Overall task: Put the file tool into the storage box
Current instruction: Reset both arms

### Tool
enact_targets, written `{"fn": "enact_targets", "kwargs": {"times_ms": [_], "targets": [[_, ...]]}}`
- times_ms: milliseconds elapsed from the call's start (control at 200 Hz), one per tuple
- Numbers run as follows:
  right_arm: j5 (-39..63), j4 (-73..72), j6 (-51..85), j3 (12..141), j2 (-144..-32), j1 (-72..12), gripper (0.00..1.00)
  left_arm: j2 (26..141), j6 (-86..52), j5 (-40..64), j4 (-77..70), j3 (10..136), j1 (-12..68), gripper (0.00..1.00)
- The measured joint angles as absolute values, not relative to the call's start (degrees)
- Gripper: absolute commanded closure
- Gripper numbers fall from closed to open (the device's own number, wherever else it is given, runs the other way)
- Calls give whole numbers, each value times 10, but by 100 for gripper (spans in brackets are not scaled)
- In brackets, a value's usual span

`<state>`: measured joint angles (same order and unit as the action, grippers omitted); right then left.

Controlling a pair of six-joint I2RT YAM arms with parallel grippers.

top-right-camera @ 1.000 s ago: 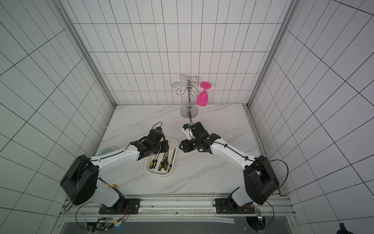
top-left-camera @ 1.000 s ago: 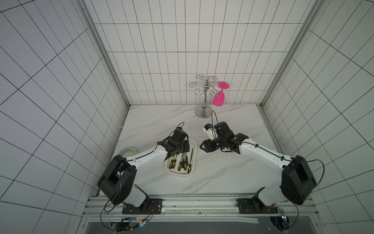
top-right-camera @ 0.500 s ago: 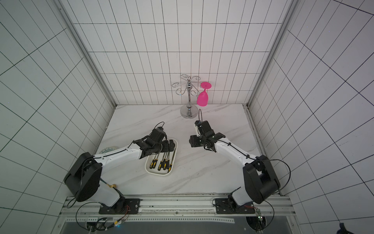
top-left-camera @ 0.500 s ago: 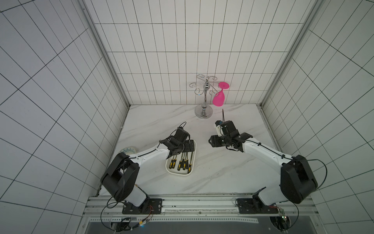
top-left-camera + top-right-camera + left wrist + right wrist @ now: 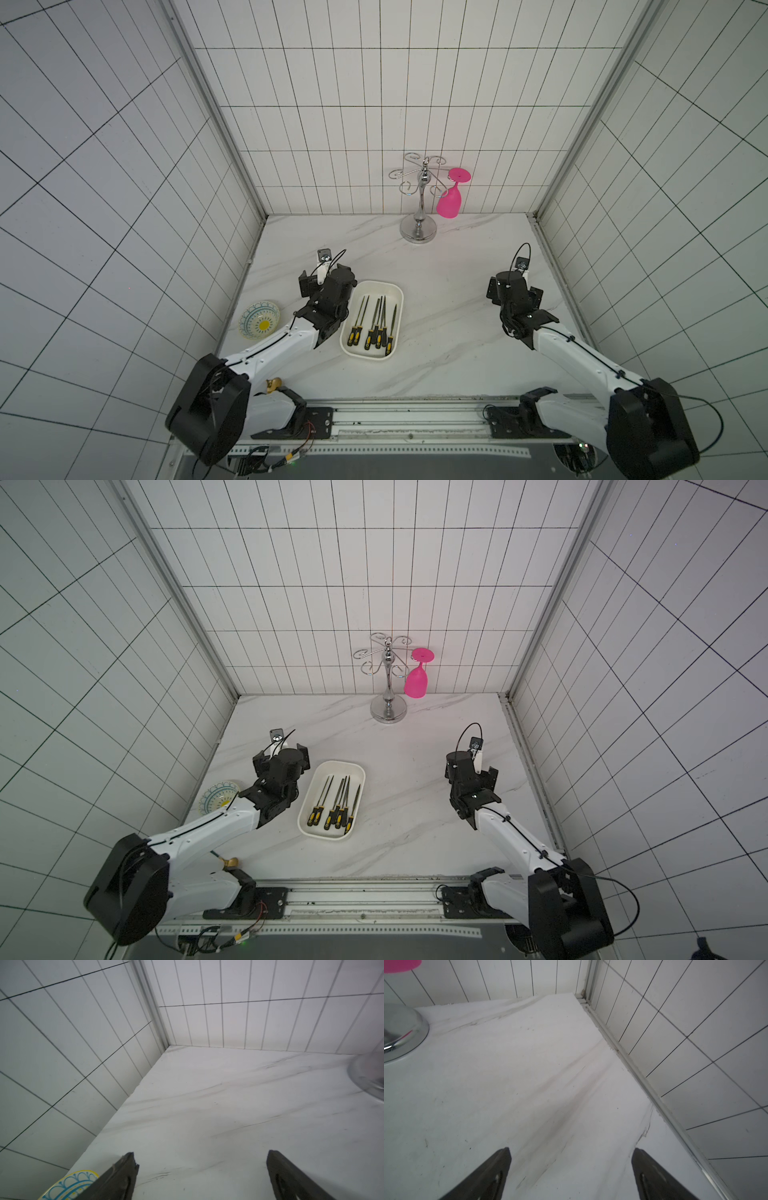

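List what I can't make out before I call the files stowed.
- Files in the box: too small to count in both top views; no wrist view shows them.
- Plate: left wrist view, cut by the edge and a finger.
- Rack: left wrist view, blurred, cut off.
- Glass: right wrist view, mostly out of frame.

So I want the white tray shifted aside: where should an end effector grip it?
Probably pinch the storage box rim at its far short end, from above: the raised rim is thin, and only the files' slim tips lie there; handles crowd the near end.
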<state>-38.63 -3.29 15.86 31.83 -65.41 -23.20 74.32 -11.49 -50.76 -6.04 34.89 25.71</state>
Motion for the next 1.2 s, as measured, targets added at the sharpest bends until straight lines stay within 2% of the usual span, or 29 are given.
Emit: {"fn": "enact_targets", "kwargs": {"times_ms": [140, 330, 480, 730, 825, 1070, 1199], "targets": [[-427, -98, 119, 327, -711, -225, 2, 814, -121, -522, -95, 353, 182, 1], [-437, -206, 36, 333, -807, -213, 2, 898, -96, -488, -199, 355, 147, 1], [-412, -254, 15, 333, -859, -181, 1, 894, -81, -440, -222, 352, 148, 1], [-359, -342, -7, 288, -839, -148, 1, 864, -64, -396, -273, 323, 148, 1], [-325, -417, -25, 254, -853, -128, 1, 863, -62, -387, -278, 319, 148, 1], [-153, -435, 9, 252, -869, 0, 1, 863, -59, -376, -286, 319, 148, 1], [-89, -453, 12, 250, -880, 11, 1, 859, -56, -370, -290, 313, 148, 1]]}}
